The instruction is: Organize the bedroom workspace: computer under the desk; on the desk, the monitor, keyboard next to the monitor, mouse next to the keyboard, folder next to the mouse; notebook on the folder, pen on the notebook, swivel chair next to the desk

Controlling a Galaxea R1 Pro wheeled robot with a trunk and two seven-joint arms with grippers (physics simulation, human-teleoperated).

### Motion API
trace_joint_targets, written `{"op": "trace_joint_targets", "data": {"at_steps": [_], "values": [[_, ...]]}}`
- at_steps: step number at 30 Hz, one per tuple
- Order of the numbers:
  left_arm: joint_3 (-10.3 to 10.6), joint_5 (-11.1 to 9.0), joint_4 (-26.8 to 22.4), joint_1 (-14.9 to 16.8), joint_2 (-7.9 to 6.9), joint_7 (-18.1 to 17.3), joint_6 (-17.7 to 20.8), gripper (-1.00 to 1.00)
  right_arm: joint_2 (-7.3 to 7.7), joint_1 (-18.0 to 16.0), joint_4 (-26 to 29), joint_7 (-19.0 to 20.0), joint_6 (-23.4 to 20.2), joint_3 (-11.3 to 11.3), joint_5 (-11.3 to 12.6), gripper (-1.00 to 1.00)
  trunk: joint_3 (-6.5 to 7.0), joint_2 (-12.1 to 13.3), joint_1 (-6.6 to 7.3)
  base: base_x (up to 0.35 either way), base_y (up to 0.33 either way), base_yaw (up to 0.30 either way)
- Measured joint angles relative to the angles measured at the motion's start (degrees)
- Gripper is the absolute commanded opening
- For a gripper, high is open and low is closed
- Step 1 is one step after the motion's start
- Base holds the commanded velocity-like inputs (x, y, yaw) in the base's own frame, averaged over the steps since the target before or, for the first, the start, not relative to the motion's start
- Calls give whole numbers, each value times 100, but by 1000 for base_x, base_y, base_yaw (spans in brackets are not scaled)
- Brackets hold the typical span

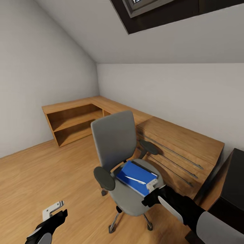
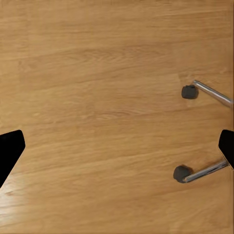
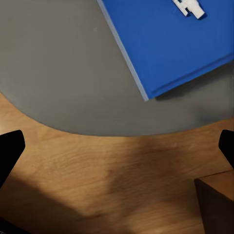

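Observation:
The swivel chair (image 1: 113, 144) stands mid-room with its grey seat (image 3: 63, 73) facing me. On the seat lies the blue folder (image 1: 135, 176) (image 3: 170, 44), and the white pen (image 1: 135, 180) (image 3: 190, 7) rests on top of it. A thin grey border runs along the folder's far side; I cannot tell if it is the notebook. My right gripper (image 1: 152, 184) (image 3: 119, 146) hovers open just off the seat's front edge, near the folder's corner. Low at the left, my left gripper (image 1: 52, 209) (image 2: 119, 151) is open over bare floor. The black desk (image 1: 235, 183) shows at the right edge. Computer, monitor, keyboard and mouse are out of view.
A wooden chest of drawers (image 1: 176, 149) (image 3: 217, 200) stands against the wall right behind the chair. A low wooden shelf unit (image 1: 71, 122) fills the far corner. Two chair castors (image 2: 189, 91) (image 2: 181, 173) on chrome legs lie near my left gripper. Wooden floor (image 1: 40, 176) stretches out on the left.

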State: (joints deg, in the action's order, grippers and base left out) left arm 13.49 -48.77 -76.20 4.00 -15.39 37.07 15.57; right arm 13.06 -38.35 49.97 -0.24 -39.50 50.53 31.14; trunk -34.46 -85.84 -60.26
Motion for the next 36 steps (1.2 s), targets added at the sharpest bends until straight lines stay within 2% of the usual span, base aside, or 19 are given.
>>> {"op": "trace_joint_targets", "data": {"at_steps": [8, 15, 23, 31, 36], "values": [[-11, -15, -1, 0, -8, -20, -348, 100, 22, 2, 36, 0, -3, 1, 3, 100, 0, 0, 3, 209, 70, 0], [-49, -21, 0, 0, -10, -22, -393, 100, 25, 2, 39, 0, -4, -3, 3, 100, 0, 0, 3, 304, 60, 0], [-63, -15, 2, 0, -11, -16, -404, 100, 90, 1, 40, 0, 2, -8, 1, 100, 0, 0, 3, 276, -131, 0], [-84, -22, -1, 0, -11, -2, -403, 100, 110, 2, 40, 0, 17, -4, 2, 100, 0, 0, 0, 87, -63, 0], [-484, -44, -34, 1, 2, 5, -389, 100, 112, 1, 30, 176, 40, 3, 14, 100, 0, 0, 0, 5, -4, 0]]}}
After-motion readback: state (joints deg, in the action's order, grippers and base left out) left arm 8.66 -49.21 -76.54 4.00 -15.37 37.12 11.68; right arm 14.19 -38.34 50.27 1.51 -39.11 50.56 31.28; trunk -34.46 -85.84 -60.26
